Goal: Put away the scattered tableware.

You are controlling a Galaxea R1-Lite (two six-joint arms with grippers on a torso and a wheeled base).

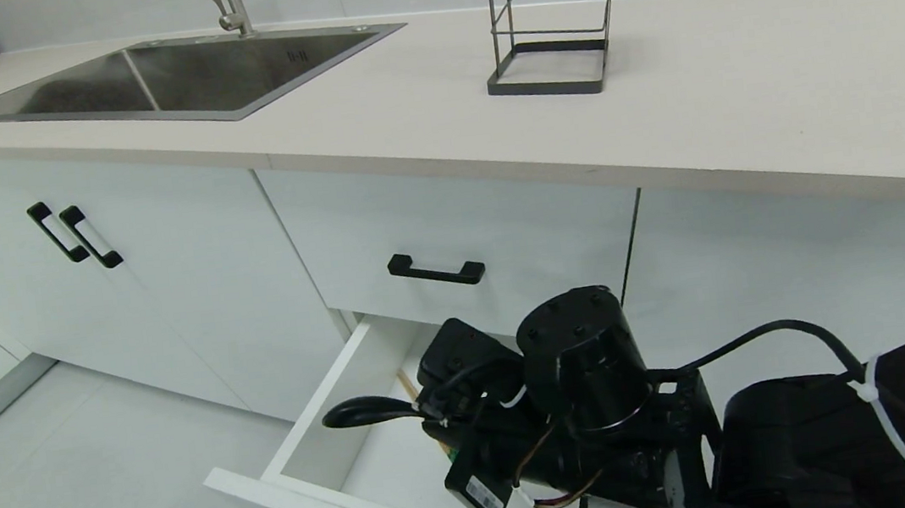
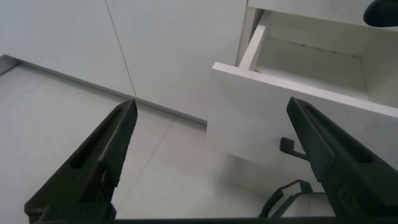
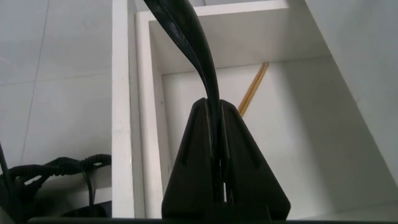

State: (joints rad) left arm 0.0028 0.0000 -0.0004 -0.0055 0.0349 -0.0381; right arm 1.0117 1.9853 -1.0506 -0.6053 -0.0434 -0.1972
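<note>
Right gripper (image 1: pixel 430 412), head view: clenched on one glossy black curved utensil (image 1: pixel 364 411), which projects from its fingers over the one open white drawer (image 1: pixel 331 383).

Left wrist view: left gripper (image 2: pixel 211 106) spread, empty, beside the drawer front.

Right wrist view: utensil handle pinched between the pads; thin wooden chopsticks (image 3: pixel 252 90) on the drawer floor beneath, count unclear.

a kitchen, probably domestic: steel sink (image 1: pixel 168 77) with faucet (image 1: pixel 232 6) in a pale countertop (image 1: pixel 742 102), white handled cabinets (image 1: pixel 122 266) below.
</note>
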